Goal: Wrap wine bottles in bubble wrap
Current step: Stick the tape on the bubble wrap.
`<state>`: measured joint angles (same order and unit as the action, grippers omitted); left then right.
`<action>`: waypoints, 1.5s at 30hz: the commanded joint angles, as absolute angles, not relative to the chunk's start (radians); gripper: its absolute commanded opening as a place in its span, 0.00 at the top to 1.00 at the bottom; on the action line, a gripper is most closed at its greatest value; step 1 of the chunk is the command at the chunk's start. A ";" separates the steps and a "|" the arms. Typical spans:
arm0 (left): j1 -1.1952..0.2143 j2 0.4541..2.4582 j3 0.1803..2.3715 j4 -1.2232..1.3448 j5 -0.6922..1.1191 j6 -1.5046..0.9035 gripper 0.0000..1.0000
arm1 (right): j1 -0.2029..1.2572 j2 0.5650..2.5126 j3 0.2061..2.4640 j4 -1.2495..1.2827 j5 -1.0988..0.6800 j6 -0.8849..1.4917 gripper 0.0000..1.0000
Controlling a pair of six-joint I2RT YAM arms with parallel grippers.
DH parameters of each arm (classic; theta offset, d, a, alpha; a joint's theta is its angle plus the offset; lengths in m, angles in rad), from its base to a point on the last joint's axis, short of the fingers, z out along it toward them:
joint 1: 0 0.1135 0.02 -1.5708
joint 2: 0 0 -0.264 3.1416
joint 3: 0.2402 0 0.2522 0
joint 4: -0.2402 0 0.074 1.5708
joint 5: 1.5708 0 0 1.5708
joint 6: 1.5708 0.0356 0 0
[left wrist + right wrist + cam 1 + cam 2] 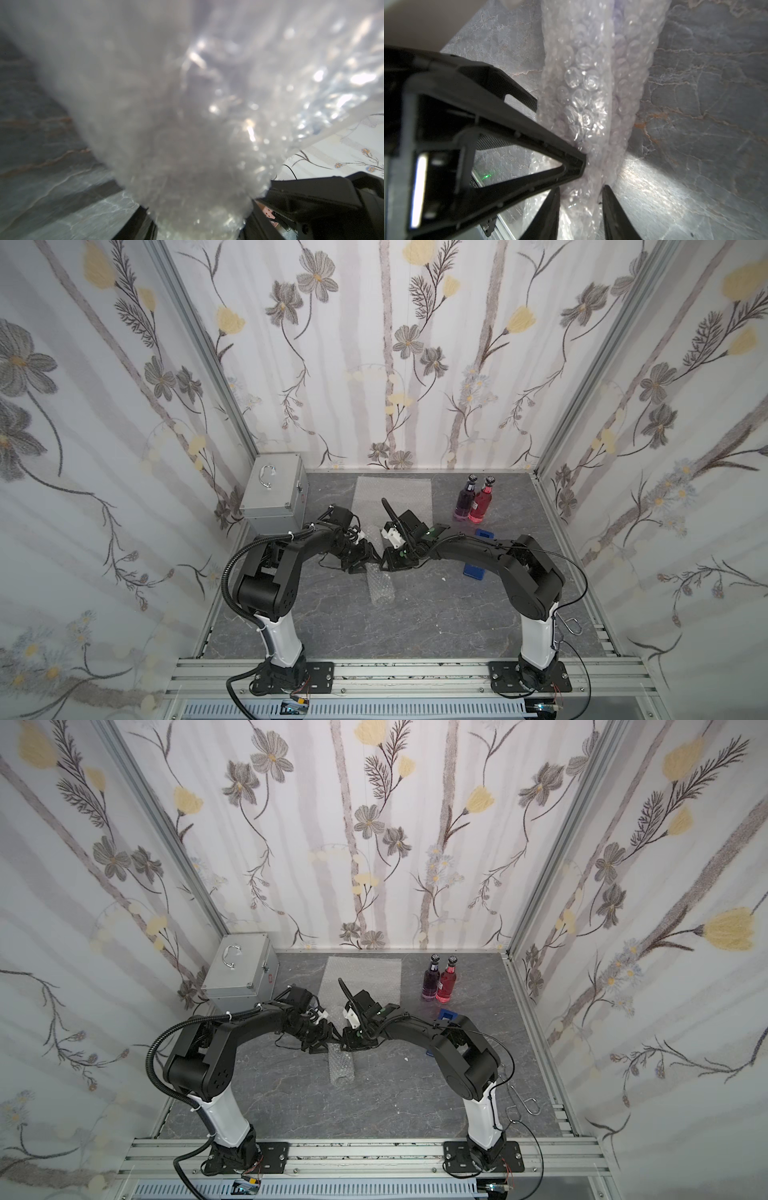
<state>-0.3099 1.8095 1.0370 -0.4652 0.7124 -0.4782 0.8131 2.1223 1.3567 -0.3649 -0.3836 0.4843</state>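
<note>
Currently: bubble-wrapped bottle (pixel 380 585) flat on counter (pixel 436 626), right-front of metal case (pixel 272 489), long axis running past both grippers. Left gripper (pixel 199 207) clamped on bottle's middle; right gripper (pixel 581 193) straddling middle too, grip unclear.

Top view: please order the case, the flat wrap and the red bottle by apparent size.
1. Case and flat wrap: alike, and an arm hides part of the wrap; not ranked.
2. Red bottle.

Floral booth, marbled counter.
I see three walls (pixel 415 323) papered with grey and yellow flowers, metal corner posts (pixel 203 344), a grey veined counter (pixel 415 626).
</note>
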 commanded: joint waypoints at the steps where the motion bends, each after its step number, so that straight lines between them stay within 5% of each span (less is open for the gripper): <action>1: -0.312 1.825 1.031 -0.508 0.581 -0.489 0.43 | 0.799 2.084 1.340 -0.413 -0.358 0.444 0.63; 34: -0.313 1.824 1.032 -0.508 0.578 -0.487 0.43 | 0.800 2.184 1.318 -0.256 -0.603 0.462 0.53; 45: -0.315 1.828 1.033 -0.508 0.578 -0.487 0.43 | 0.699 1.964 1.256 -0.377 -0.475 0.452 0.54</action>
<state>-0.3126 1.8130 1.0397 -0.4675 0.7120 -0.4751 0.6930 1.9850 1.2415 -0.3450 -0.4896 0.4519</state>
